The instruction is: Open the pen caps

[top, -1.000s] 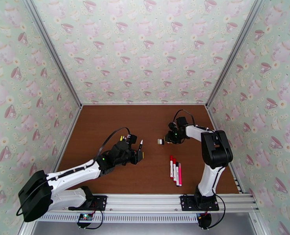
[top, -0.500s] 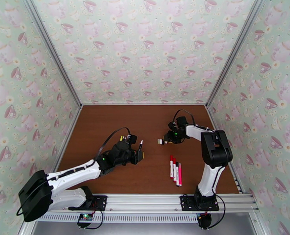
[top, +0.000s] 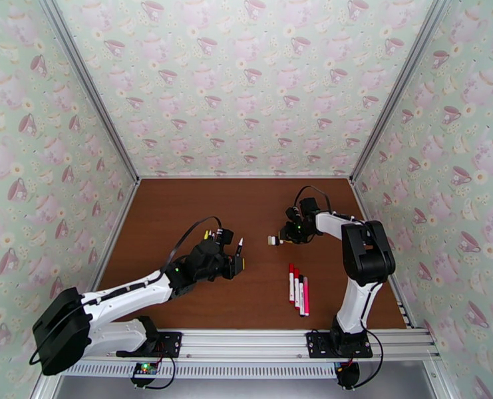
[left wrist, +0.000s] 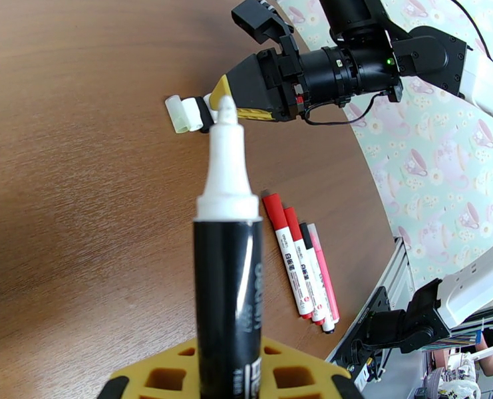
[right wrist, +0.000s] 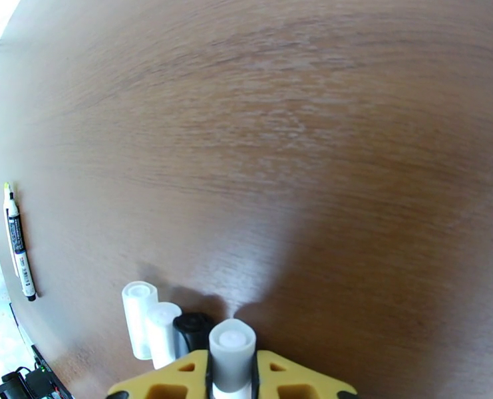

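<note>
My left gripper (top: pixel 236 263) is shut on a black-barrelled pen (left wrist: pixel 227 274) that points up and away, its white tip bare. In the left wrist view its yellow fingers (left wrist: pixel 160 377) clamp the barrel's base. My right gripper (top: pixel 285 237) sits low on the table, shut on a pale pen cap (right wrist: pixel 231 340). Just left of it lie loose pen caps (top: pixel 271 240): two white caps (right wrist: pixel 143 314) and a black cap (right wrist: pixel 193 326) side by side. The left wrist view shows the same caps (left wrist: pixel 185 114) at the right gripper's (left wrist: pixel 227 94) tip.
Several capped pens (top: pixel 298 287) with red, black and pink ends lie in a row at the near right, also in the left wrist view as pens (left wrist: pixel 299 261). Two more pens (right wrist: pixel 16 251) lie far left in the right wrist view. Patterned walls (top: pixel 246 81) enclose the brown table (top: pixel 179 207).
The right gripper has edged slightly left beside the loose caps. The left arm and its pen have stayed still.
</note>
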Robot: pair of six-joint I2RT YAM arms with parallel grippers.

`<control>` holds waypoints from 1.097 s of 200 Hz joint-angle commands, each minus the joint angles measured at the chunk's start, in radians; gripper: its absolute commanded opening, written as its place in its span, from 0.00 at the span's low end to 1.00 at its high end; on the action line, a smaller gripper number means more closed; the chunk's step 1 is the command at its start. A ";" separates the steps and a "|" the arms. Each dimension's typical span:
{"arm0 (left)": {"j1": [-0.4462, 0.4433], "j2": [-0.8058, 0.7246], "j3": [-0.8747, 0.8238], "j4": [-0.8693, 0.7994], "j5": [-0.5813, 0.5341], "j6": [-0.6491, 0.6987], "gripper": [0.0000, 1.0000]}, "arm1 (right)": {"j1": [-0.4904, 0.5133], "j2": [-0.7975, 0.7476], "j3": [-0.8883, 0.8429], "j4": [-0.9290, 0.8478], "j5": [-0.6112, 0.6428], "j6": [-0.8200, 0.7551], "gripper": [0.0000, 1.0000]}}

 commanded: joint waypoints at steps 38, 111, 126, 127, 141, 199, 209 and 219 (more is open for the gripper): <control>0.006 -0.001 0.002 -0.005 -0.003 -0.009 0.10 | 0.019 -0.012 -0.007 -0.025 -0.011 -0.011 0.21; 0.005 0.016 0.022 -0.046 -0.047 -0.004 0.13 | 0.019 -0.105 -0.042 -0.012 0.020 0.020 0.34; 0.004 0.023 0.033 -0.066 -0.064 0.002 0.14 | 0.020 -0.135 -0.059 -0.009 0.028 0.032 0.35; 0.004 0.023 0.034 -0.068 -0.065 0.003 0.14 | 0.020 -0.136 -0.060 -0.007 0.029 0.033 0.36; 0.003 0.029 0.052 -0.096 -0.089 0.011 0.15 | 0.024 -0.178 -0.087 0.006 0.039 0.054 0.37; -0.002 0.095 0.151 -0.253 -0.249 0.042 0.17 | 0.087 -0.431 -0.264 0.094 0.131 0.172 0.48; -0.002 0.117 0.175 -0.287 -0.285 0.044 0.17 | 0.099 -0.481 -0.296 0.114 0.132 0.190 0.50; -0.001 0.138 0.196 -0.317 -0.320 0.044 0.17 | 0.114 -0.533 -0.326 0.128 0.126 0.205 0.53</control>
